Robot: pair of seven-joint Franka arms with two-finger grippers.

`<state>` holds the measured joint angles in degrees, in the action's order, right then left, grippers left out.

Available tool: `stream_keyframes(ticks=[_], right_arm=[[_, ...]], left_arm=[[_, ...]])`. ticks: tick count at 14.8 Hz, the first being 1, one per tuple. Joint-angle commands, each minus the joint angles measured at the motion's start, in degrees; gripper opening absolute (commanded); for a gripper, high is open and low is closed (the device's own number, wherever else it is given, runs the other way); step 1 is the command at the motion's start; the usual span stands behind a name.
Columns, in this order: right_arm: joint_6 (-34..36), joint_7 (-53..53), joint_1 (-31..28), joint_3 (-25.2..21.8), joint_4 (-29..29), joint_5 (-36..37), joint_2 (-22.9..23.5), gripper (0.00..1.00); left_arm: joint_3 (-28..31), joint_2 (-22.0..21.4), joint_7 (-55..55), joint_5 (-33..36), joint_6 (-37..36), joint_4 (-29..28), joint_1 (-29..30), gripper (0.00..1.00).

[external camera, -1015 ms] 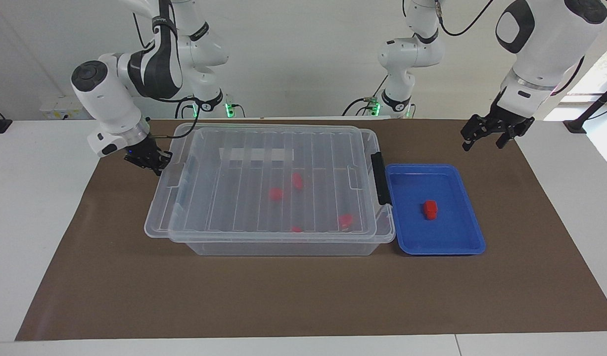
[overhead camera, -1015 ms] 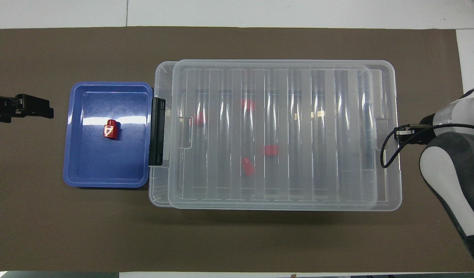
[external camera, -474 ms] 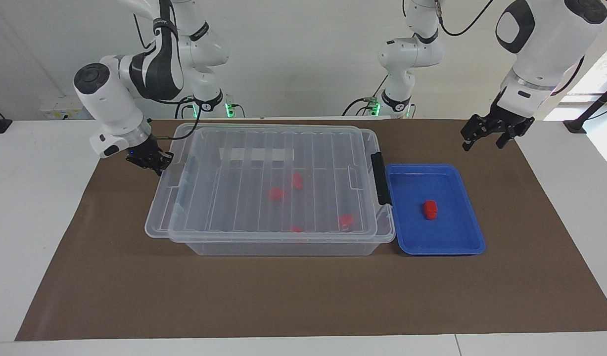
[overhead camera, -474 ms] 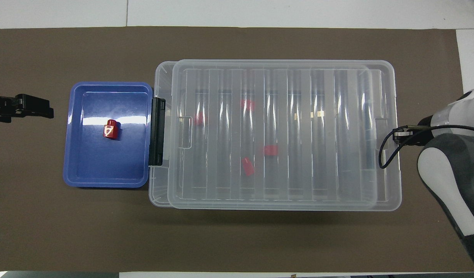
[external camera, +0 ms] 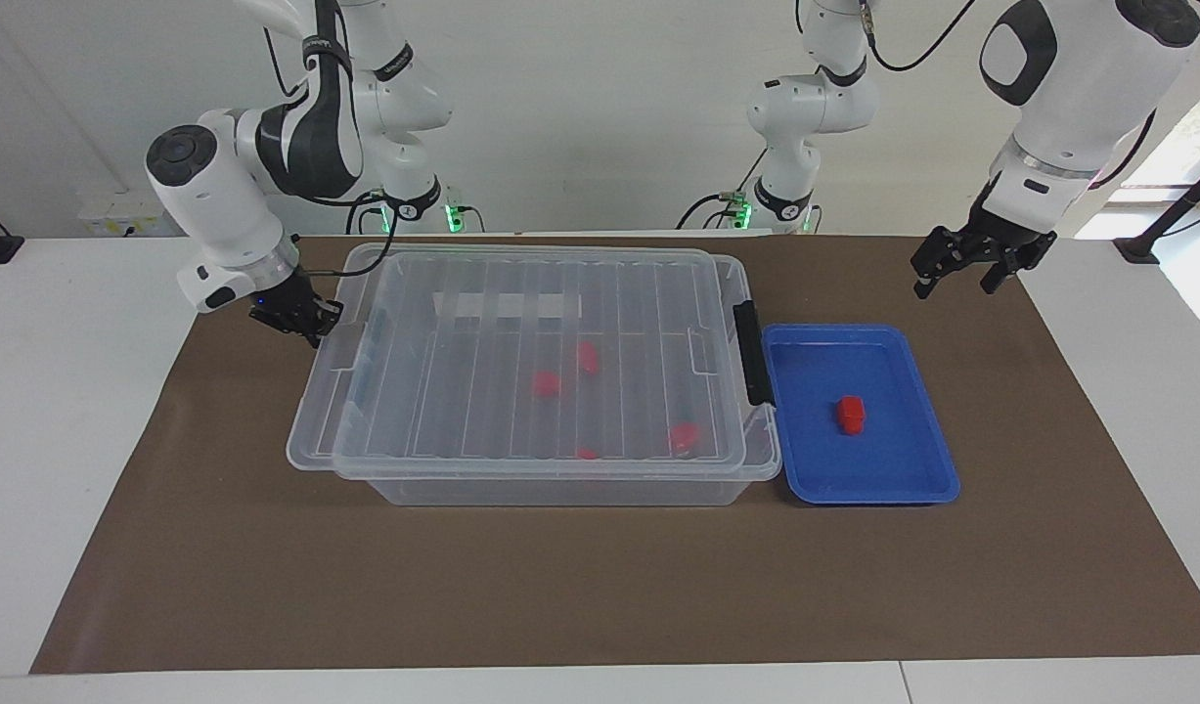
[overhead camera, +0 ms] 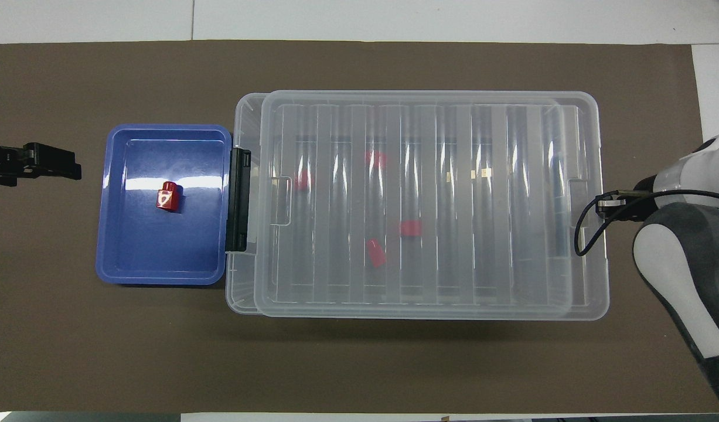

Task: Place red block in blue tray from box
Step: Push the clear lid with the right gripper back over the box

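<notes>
A red block (external camera: 851, 414) lies inside the blue tray (external camera: 927, 411), near the middle of its floor, at centre right of the facing view and centre left of the overhead view. The tray sits flat on the brown mat (external camera: 600, 587), its end touching the black latch handle (external camera: 749, 352) of the box (external camera: 531, 484). That clear box fills the middle of both views; its ribbed lid (external camera: 648, 293) rests on top, slid a little off square so the rim of the box shows past one end. Through the lid several more red pieces (external camera: 546, 383) show on the floor of the box. The right gripper (external camera: 311, 318), jaws pressed together, is at the upper left of the facing view, low beside the end of the box away from the latch. The left gripper (external camera: 961, 269), jaws spread and holding nothing, hangs at the upper right of the facing view over bare mat, apart from the tray. The mat covers a white worktop (external camera: 71, 411).
</notes>
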<state>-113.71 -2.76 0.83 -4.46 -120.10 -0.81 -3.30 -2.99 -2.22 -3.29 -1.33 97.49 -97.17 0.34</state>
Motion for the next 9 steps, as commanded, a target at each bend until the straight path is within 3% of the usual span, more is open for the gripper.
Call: stream_keyframes(ticks=[1, 9], right_arm=[[-1.5, -1.2, 0.0, 0.8, -1.0, -1.0, -0.7, 0.0], [-1.5, -3.7, 0.0, 2.0, -0.8, -2.2, -0.7, 0.0]], left_arm=[[-0.4, -1.4, 0.4, 0.3, -0.2, -1.4, 0.6, 1.0], [-0.4, -1.5, 0.4, 0.3, -0.2, -1.4, 0.6, 1.0]])
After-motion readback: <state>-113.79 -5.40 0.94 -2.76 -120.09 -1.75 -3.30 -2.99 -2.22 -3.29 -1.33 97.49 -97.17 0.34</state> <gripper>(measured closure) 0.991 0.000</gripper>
